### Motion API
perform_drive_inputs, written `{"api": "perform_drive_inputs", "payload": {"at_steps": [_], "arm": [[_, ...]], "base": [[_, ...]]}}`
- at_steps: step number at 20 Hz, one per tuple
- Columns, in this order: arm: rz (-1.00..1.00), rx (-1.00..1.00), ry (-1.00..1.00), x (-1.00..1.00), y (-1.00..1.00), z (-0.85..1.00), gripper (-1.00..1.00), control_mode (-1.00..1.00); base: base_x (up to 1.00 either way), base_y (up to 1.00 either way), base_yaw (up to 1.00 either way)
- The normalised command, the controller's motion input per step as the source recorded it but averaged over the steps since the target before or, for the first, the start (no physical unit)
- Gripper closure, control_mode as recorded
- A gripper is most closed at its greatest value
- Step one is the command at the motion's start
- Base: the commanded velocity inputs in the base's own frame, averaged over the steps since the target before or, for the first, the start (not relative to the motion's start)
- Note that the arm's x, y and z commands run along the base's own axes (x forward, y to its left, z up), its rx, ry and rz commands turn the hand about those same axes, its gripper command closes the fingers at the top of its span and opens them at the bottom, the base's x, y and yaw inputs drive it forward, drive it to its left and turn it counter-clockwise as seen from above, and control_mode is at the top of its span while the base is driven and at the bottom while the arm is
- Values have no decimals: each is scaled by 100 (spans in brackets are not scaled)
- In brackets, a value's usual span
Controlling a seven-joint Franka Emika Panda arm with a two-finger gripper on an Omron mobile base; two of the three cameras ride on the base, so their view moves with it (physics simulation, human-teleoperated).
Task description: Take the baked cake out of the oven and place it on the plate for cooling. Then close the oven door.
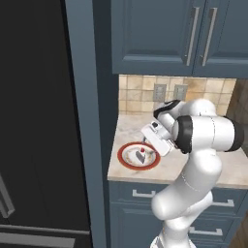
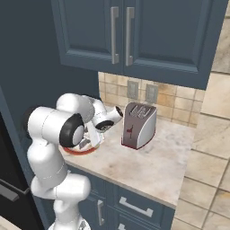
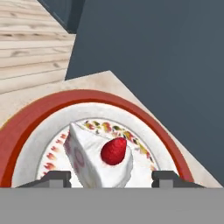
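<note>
White cake wedge, red-rimmed round plate

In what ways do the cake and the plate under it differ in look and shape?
The cake is a white wedge that stands up, with a red berry on top; the plate is flat and round. The cake is white with pink round marks on its cut side, while the plate has a wide red rim and a ring of small colored marks. The cake is much smaller than the plate. Both have white and red.
</note>
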Motion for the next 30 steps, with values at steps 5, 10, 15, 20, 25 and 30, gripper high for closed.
{"api": "perform_drive_inputs", "payload": {"at_steps": [5, 10, 15, 20, 25, 30], "arm": [[1, 10, -17, 0, -4, -1, -100, -100], [-2, 28, -53, -32, 0, 0, -100, -100], [-3, 33, -62, -32, -30, 16, -100, -100], [2, 24, -46, -1, -65, 68, -100, -100], [13, 3, -19, -4, -84, 74, -100, -100], [16, -22, -9, -51, -65, 32, -100, -100]], "base": [[0, 0, 0], [0, 0, 0], [0, 0, 0], [0, 0, 0], [0, 0, 0], [0, 0, 0]]}}
